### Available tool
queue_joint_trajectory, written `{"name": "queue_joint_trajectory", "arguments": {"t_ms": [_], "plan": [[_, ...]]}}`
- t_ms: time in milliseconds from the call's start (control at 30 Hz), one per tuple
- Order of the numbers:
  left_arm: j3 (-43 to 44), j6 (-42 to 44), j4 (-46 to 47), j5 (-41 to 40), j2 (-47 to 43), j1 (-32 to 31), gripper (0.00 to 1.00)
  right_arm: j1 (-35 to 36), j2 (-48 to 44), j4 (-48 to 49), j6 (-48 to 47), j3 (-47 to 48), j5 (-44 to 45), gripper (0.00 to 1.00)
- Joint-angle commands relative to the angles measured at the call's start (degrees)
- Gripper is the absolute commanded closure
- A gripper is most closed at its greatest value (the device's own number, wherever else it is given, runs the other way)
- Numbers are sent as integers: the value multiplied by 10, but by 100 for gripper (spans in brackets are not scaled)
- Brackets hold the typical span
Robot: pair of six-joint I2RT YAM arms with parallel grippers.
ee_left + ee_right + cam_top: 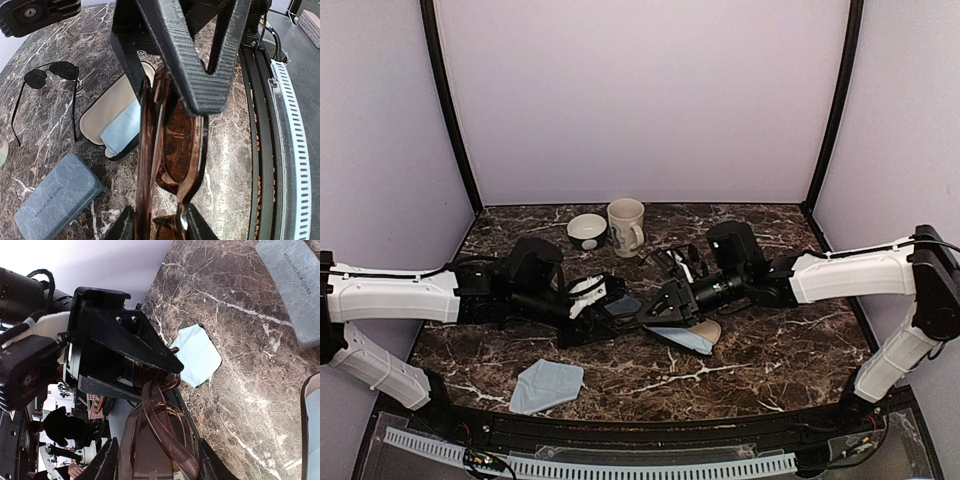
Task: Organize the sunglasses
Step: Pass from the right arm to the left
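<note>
A dark marble table (pixel 790 340) carries 2 robot arms that reach in from either side and meet at its middle. The left gripper (pixel 159 225) and the right gripper (pixel 157 460) face each other, tip to tip, above the table.

The right gripper is clamped on one end of the brown sunglasses (pixel 175 145). These are folded, raised off the table, and span the gap between the 2 grippers. The left gripper's fingers (pixel 192 225) stand narrow, close on either side of the other end. I cannot tell whether they press on it.

Below the grippers, a grey-blue hard case (pixel 57 197) lies closed on the table. Near it lies a black oval case (pixel 107 110), open, with a pale lining.

Beyond both grippers, toward the back wall, a cream mug (pixel 626 225) stands beside a small bowl (pixel 587 231).

A light blue cloth (pixel 197 355) lies flat on the table, on the near side of the left gripper. A second blue cloth (pixel 120 132) sits inside the open black case.

The wire sunglasses (pixel 50 75) lie on the table just past the right gripper, arms unfolded, apart from both cases.
</note>
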Motion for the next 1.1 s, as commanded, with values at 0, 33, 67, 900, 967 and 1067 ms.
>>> {"name": "queue_joint_trajectory", "arguments": {"t_ms": [0, 33, 67, 900, 967, 1067], "plan": [[19, -15, -14, -9, -11, -1, 71, -4, 5, 15, 1, -4, -6, 74], [20, -15, -15, -11, -11, -1, 71, -4, 5, 14, 0, -5, -5, 73], [20, -15, -17, -13, -11, 0, 71, -4, 5, 13, -1, -5, -4, 72], [65, -69, -75, 3, 23, 2, 74, -13, -79, -236, -195, 28, 173, 22], [74, -70, -87, 18, 30, 3, 75, -17, -91, -273, -206, 31, 232, 23], [85, -67, -99, 39, 43, 5, 75, -33, -111, -310, -204, 28, 296, 23]]}}
